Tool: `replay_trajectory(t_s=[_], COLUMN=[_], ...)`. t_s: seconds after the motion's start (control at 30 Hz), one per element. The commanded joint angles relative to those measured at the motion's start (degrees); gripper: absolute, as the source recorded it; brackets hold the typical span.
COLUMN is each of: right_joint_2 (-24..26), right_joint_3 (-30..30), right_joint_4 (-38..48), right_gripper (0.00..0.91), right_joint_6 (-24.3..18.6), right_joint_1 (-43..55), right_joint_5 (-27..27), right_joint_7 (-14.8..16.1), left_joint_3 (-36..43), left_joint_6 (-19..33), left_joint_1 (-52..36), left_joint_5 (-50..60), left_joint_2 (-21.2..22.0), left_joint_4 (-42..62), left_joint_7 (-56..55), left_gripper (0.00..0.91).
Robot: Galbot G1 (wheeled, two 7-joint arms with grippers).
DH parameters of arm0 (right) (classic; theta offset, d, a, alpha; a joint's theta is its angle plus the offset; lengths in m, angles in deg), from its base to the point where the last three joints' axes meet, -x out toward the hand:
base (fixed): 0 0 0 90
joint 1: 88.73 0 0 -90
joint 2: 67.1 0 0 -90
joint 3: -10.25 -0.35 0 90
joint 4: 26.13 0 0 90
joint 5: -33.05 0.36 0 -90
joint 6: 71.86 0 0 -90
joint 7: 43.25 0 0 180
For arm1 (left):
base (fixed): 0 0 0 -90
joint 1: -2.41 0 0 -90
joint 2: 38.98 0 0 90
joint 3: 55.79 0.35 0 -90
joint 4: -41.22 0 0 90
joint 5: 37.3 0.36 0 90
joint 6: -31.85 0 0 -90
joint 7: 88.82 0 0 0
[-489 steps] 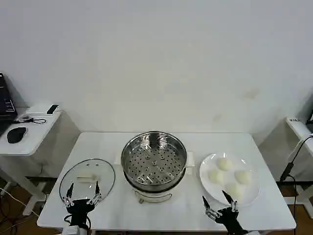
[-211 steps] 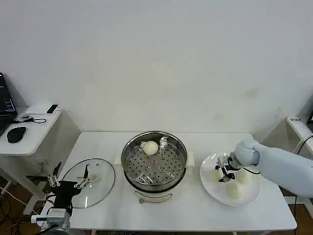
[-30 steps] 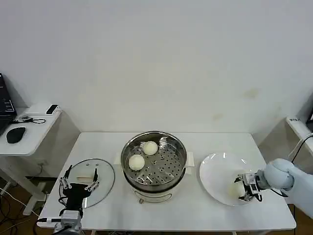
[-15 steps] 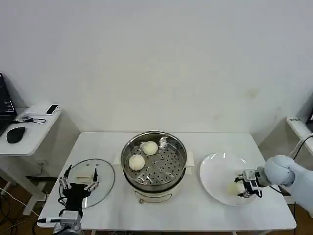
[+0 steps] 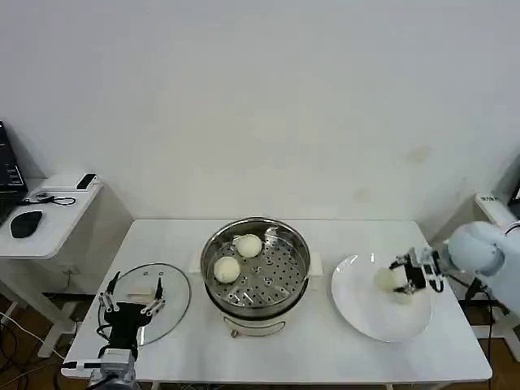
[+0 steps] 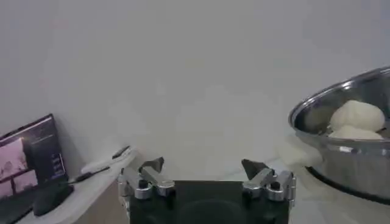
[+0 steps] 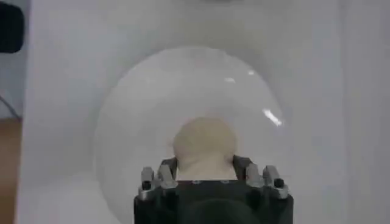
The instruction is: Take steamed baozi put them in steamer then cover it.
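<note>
- White wall and a white table [image 5: 325, 341] form the setting, with a side desk off at the left edge.
- One steamed baozi [image 5: 385, 279] is pinched between the fingers of the right gripper [image 5: 398, 280] and appears to be lifted just above the white plate [image 5: 366, 313]; in the right wrist view the bun [image 7: 204, 143] is seen pressed between the fingers, with the plate directly beneath them.
- Two more buns [image 5: 238, 256] are counted inside the steamer [image 5: 257, 264], well apart from the right fingers, toward the table's middle.
- Four buns in all can be counted; one more can be made out on the plate, partly hidden by the right gripper.
- One cover [image 5: 146, 299] lies flat on the table, under the spread, empty fingers of the left gripper [image 5: 130, 309], which is parked there.
- The step in hand is judged to be the carrying of the third bun; a move across to the steamer and a release onto a free part of its tray are called for next, with the covering not yet done.
</note>
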Motion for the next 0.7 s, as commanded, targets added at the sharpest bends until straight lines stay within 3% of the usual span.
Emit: replay_trajectory(t_s=[0.03, 0.23, 0.4, 0.7], right_joint_2=[-2.03, -6.92, -14.87, -26.75], right_joint_3=[10.03, 19.53, 25.84, 31.92], right_joint_4=[0.90, -0.82, -2.12, -1.86], right_gripper=[0.625, 0.625, 0.635, 0.635], right_joint_6=[0.41, 1.76, 2.38, -0.01], right_joint_1=[20.14, 30.26, 36.97, 38.16], right_joint_5=[5.76, 8.77, 11.34, 15.30], right_joint_7=[0.30, -2.70, -4.25, -5.24], left_joint_3=[-0.15, -0.56, -1.40, -2.94], left_joint_6=[0.03, -0.02, -0.06, -0.08], left_joint_1=[0.12, 0.57, 1.07, 1.49], left_joint_5=[-0.08, -0.03, -0.10, -0.60], left_joint_2=[-0.06, -0.15, -0.14, 0.07], left_joint_4=[-0.24, -1.13, -1.92, -2.65], left_joint_7=[0.04, 0.03, 0.08, 0.12], left_gripper=[0.907, 0.907, 0.907, 0.907])
